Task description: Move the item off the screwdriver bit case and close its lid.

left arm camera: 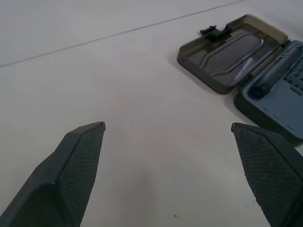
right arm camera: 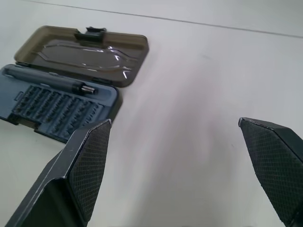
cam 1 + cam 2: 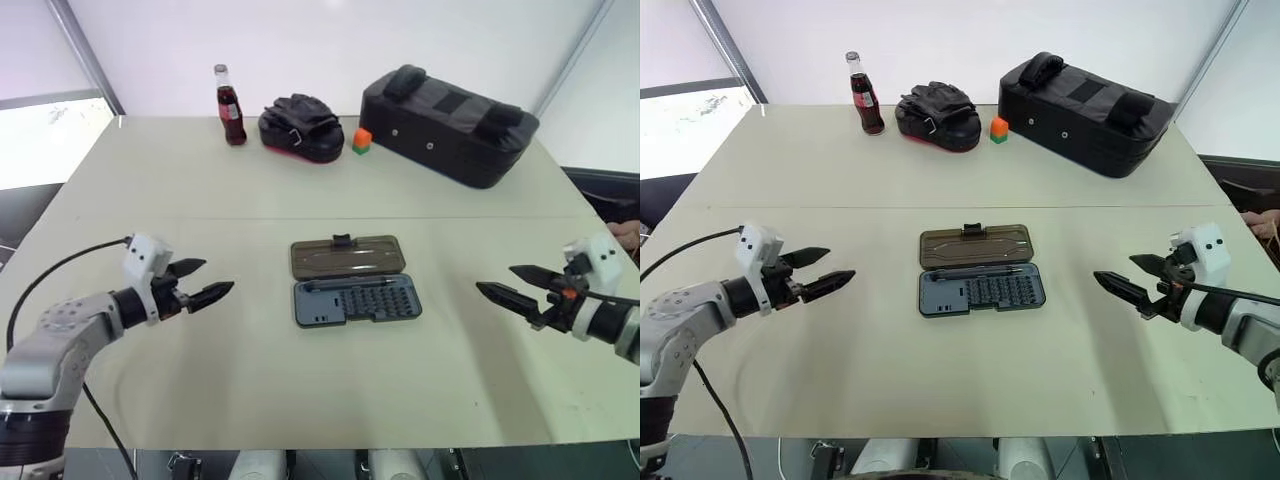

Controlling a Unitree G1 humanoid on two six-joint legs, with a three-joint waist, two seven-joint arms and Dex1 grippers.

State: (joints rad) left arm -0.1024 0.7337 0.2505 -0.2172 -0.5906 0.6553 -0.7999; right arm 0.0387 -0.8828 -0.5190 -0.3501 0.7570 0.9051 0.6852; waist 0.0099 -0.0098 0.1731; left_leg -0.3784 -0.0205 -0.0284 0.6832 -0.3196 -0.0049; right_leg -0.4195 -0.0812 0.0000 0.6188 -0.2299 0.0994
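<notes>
The screwdriver bit case lies open in the middle of the table. Its smoky transparent lid is folded flat on the far side, and its grey base holds rows of bits and a dark screwdriver handle. Nothing rests on the case. My left gripper hovers open to the left of the case, well apart from it. Off to the case's right, my right gripper is open too, its fingers spread wide with nothing between them.
At the back of the table stand a cola bottle, a black glove pad, a small orange and green block and a large black bag. A black cable trails from my left arm.
</notes>
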